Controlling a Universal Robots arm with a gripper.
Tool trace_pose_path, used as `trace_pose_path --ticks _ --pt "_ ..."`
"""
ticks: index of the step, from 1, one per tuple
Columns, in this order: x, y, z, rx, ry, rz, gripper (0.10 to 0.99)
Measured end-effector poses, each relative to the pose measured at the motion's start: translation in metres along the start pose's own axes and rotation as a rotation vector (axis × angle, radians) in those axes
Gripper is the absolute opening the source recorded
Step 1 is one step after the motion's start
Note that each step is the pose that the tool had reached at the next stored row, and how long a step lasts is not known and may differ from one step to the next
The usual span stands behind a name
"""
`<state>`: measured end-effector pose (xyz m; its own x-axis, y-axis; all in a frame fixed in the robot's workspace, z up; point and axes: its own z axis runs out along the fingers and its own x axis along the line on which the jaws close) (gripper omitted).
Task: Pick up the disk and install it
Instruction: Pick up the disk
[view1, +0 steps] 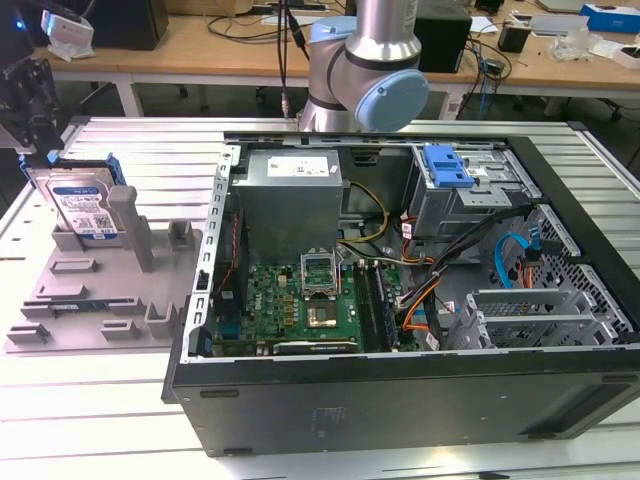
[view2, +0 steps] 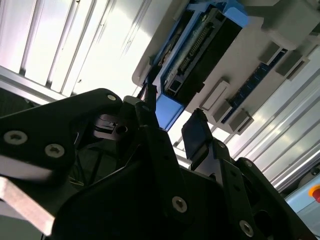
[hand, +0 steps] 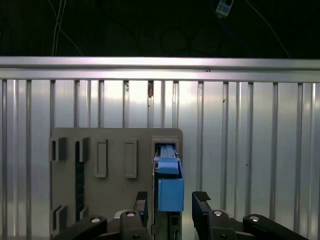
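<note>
1. Ribbed aluminium worktop (view1: 90, 410).
2. Open black computer tower (view1: 400, 405), lying on its side.
3. Grey plastic slotted fixture (view1: 95, 300), at nine o'clock from the tower in the exterior view.
4. Silver rectangular disk (view1: 85, 205) with a blue carrier frame, upright in the fixture.
5. My jaws: parted, the disk's blue edge (hand: 170, 192) between them, clamping nothing.

We see lab or electronics workshop: opened computer case (view1: 400, 410) on ribbed aluminium table (view1: 90, 420), cluttered wooden benches (view1: 220, 45) at 12 o'clock in exterior view.
</note>
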<state>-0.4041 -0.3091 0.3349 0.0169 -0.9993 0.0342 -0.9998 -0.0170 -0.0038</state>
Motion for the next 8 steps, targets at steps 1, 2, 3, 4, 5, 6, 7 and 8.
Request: trace_pose_path --ticks 1,2,3,4,5,6,7,8 --pt "0.0000 0.0001 0.0008 0.000 0.0000 0.000 0.482" --pt "0.0000 0.0002 0.0013 -0.001 0.0000 0.000 0.482" --pt "-0.0001 0.0004 0.0018 -0.001 0.0000 0.000 0.482" --pt "-0.0001 0.0006 0.0021 -0.001 0.0000 0.000 0.482" --pt "-0.0001 0.0008 0.0026 -0.002 0.0000 0.000 0.482" --pt "-0.0001 0.0011 0.0035 -0.002 0.0000 0.000 0.482" --pt "-0.0002 0.0013 0.0041 -0.003 0.0000 0.000 0.482" --pt "-0.0002 0.0014 0.0047 -0.003 0.0000 0.000 0.482"
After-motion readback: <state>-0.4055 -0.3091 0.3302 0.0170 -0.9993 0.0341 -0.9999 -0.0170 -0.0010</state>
